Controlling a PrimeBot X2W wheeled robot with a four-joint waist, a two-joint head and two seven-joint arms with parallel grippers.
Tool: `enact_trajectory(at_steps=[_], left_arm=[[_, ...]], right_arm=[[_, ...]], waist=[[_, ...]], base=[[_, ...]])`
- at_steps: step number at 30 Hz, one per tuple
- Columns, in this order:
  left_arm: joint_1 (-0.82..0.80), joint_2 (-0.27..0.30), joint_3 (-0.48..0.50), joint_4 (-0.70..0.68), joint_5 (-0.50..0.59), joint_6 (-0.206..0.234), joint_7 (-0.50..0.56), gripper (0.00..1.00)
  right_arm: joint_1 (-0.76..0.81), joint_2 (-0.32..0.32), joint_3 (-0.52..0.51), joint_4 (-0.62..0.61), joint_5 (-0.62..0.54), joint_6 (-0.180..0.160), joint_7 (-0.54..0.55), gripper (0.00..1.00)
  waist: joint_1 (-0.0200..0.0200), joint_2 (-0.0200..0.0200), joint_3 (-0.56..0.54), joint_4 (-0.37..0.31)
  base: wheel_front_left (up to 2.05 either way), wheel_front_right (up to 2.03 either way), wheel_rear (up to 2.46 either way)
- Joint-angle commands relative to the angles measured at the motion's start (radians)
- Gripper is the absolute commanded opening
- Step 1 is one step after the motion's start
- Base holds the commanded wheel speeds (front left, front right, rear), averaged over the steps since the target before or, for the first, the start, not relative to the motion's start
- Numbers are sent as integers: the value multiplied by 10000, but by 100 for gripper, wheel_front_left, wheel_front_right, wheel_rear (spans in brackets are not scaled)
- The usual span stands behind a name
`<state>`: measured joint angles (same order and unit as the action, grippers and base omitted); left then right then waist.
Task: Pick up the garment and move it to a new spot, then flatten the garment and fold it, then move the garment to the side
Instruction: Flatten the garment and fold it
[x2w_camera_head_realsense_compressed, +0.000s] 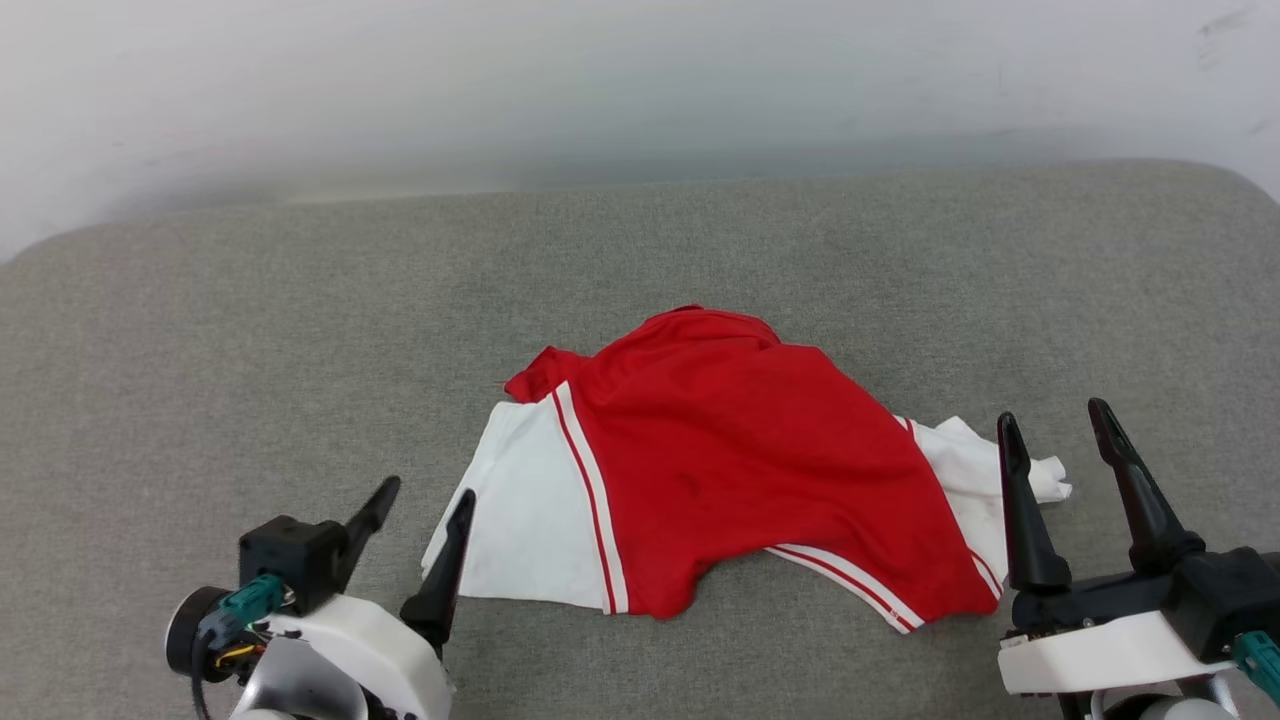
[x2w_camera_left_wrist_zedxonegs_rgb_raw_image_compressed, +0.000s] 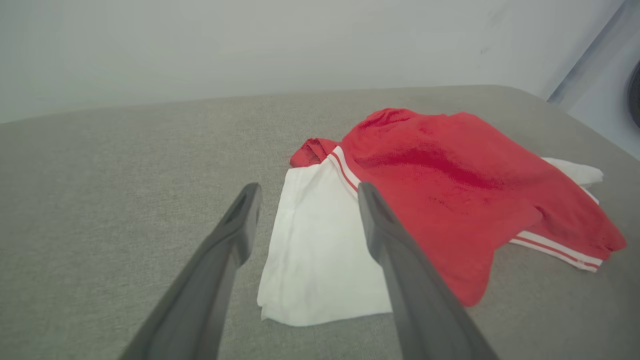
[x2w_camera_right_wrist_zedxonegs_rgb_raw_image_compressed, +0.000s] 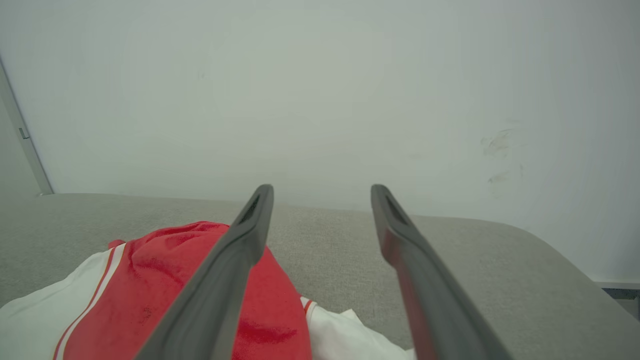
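Note:
The garment (x2w_camera_head_realsense_compressed: 730, 460) lies rumpled in the middle of the grey padded surface (x2w_camera_head_realsense_compressed: 200, 350): a red body, white sleeves and red-and-white stripe trim. My left gripper (x2w_camera_head_realsense_compressed: 425, 490) stands open at the lower left, its fingertips just short of the white left sleeve (x2w_camera_head_realsense_compressed: 520, 520). In the left wrist view that sleeve (x2w_camera_left_wrist_zedxonegs_rgb_raw_image_compressed: 315, 250) shows between the open fingers (x2w_camera_left_wrist_zedxonegs_rgb_raw_image_compressed: 235, 235). At the lower right, my right gripper (x2w_camera_head_realsense_compressed: 1053, 420) is open, fingers pointing up beside the crumpled white right sleeve (x2w_camera_head_realsense_compressed: 975, 465). The right wrist view looks over the garment (x2w_camera_right_wrist_zedxonegs_rgb_raw_image_compressed: 165, 285) with nothing between the fingers (x2w_camera_right_wrist_zedxonegs_rgb_raw_image_compressed: 250, 235).
The grey surface has rounded far corners and ends at a pale wall (x2w_camera_head_realsense_compressed: 640, 90). Bare grey fabric spreads to the left, right and behind the shirt. A scuff marks the wall (x2w_camera_right_wrist_zedxonegs_rgb_raw_image_compressed: 497, 145) in the right wrist view.

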<state>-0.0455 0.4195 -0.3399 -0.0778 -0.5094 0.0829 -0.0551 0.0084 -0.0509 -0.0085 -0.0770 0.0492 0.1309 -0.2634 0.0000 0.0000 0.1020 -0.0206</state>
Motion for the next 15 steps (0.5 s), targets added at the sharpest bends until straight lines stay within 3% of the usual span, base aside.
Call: enact_trajectory(at_steps=[1,7,10,15], left_arm=[[-97,121,-123,-58,-75,0,525,100],[-373,636,-514,-121,-60,551,3160,100],[-485,708,-563,52,39,872,3813,100],[-649,937,-698,561,113,967,4485,100]], right_arm=[[-58,13,28,-20,-27,-3,-21,100],[-295,13,212,-49,-70,-3,-21,100],[-390,13,316,-40,-33,-5,-21,100],[-547,13,409,-33,17,-3,-21,100]], waist=[[0,0,158,-59],[0,0,747,-257],[0,0,1024,-386],[0,0,1357,-563]], base=[[0,0,0],[0,0,0],[0,0,0],[0,0,0]])
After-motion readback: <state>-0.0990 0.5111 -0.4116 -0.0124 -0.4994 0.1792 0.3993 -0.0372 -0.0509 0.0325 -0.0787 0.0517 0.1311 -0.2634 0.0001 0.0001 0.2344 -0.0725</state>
